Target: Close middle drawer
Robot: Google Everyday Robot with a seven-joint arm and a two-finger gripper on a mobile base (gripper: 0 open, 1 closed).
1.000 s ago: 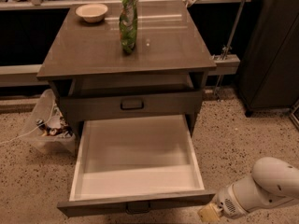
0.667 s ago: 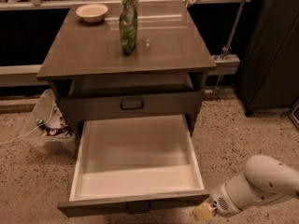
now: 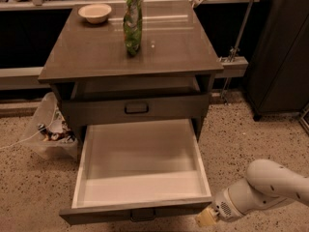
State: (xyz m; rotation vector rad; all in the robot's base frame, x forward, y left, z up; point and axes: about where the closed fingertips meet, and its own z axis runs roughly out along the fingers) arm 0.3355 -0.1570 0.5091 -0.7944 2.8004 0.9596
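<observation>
At the bottom right, nearest the camera, the robot's white arm (image 3: 273,185) reaches in low and ends in a yellowish hand (image 3: 206,218) just beside the right end of the middle drawer's front. It seems placed there to push that front inward. The hand is closed up, but whether it touches the wood cannot be told. The middle drawer (image 3: 140,163) stands pulled far out of the grey-brown table (image 3: 193,57), its pale inner box exposed. Its dark centre handle (image 3: 143,215) is wholly in view, and anything beneath the drawer is hidden. Above it, the upper drawer (image 3: 96,111) stands partly open. On the table stand a green packet (image 3: 132,21) and, farther back, a pale bowl (image 3: 94,12). To the left, on the speckled floor (image 3: 251,144), a clear container (image 3: 46,129) of jumbled items is hard to make out.
</observation>
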